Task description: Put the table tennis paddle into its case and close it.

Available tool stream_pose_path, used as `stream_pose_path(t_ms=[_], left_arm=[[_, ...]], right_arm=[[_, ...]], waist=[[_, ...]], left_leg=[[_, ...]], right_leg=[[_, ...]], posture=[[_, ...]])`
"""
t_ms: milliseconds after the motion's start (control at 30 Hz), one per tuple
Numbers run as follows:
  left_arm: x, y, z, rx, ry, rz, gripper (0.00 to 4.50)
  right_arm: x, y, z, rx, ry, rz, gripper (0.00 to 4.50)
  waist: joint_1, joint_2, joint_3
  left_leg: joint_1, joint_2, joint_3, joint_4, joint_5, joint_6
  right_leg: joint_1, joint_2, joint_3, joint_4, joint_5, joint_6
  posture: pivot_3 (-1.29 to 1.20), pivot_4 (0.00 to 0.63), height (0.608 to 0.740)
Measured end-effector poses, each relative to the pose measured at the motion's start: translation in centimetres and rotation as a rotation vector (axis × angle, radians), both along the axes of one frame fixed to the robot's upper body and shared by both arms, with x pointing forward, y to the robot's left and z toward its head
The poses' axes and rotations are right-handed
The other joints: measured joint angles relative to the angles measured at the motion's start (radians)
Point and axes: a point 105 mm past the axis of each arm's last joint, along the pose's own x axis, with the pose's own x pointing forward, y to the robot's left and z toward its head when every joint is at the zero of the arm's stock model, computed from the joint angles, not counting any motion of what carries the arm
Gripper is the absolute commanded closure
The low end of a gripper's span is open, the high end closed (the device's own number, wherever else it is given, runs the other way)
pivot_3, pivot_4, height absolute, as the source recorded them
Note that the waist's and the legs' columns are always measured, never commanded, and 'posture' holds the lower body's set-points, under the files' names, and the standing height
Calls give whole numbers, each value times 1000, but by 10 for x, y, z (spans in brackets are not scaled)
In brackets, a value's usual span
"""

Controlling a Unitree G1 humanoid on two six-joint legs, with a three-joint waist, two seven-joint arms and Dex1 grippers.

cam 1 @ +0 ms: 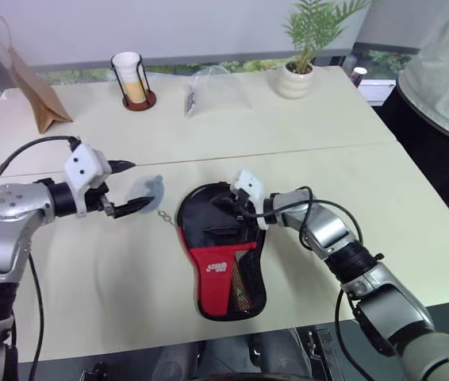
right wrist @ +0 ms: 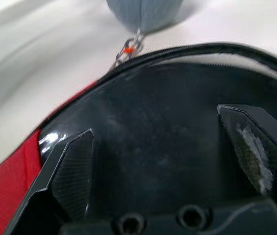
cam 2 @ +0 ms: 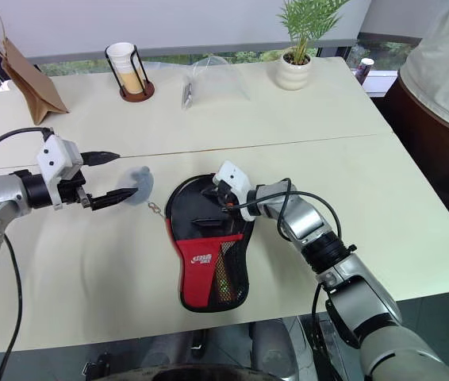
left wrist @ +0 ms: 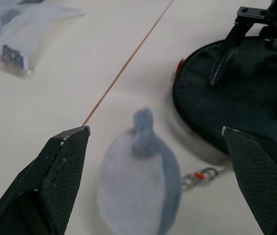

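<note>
Cream-coloured surface all across, with a paper bag, a cup in its holder, a clear plastic packet and a potted plant lined up along the far side, and a person's pale sleeve at the far right corner.

Left gripper first: its fingers are spread wide, nothing between them, hovering well above a small grey-blue pouch that lies on the surface. That little pouch is linked by a short metal chain to the edge of the case.

Right gripper now, reaching in from the other side, fingers equally wide apart and gripping nothing, poised right above the round head of the case. Whether the tips actually touch the fabric, I cannot tell.

And the case itself: flat on the surface in the middle, near the front edge, round black end away from us, narrow end towards us. Black fabric, red panel with a white logo, mesh pocket beside it. Of the table tennis paddle, from the wrist view I see a smooth black round face lying within the zip edge, though I cannot say for sure whether that is rubber or lining.
</note>
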Motion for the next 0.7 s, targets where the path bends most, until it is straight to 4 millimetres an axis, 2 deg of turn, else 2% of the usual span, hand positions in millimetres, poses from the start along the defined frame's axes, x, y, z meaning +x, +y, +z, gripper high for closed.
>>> stream_pose_path(t_ms=[300, 433, 533, 700], left_arm=[[-5, 24, -19, 95, 43, 57, 0], [3, 33, -31, 127, 59, 82, 0], [14, 29, -41, 114, 63, 77, 0], [31, 9, -58, 38, 98, 44, 0]], right_arm=[[3, 5, -10, -25, -57, 36, 58], [4, 3, -11, -34, -63, 34, 58], [4, 2, -12, -37, -66, 31, 58], [3, 3, -11, -39, -76, 30, 58]], waist=[[-3, 0, -1], [1, 0, -1], [2, 0, -1], [0, 0, -2]], left_leg=[[8, 1, 0, -2, 0, -1], [16, 1, -1, -3, 0, -1], [17, 1, -1, -3, 0, -1], [18, 1, -1, -3, 0, -1]], right_leg=[[6, 1, 0, 1, -1, -1], [13, 1, 0, 1, -3, -4], [16, 1, 0, 1, -3, -3], [16, 1, 0, 1, -1, -1]], posture=[[0, 150, 740], [0, 150, 740], [0, 150, 740], [0, 150, 740]])
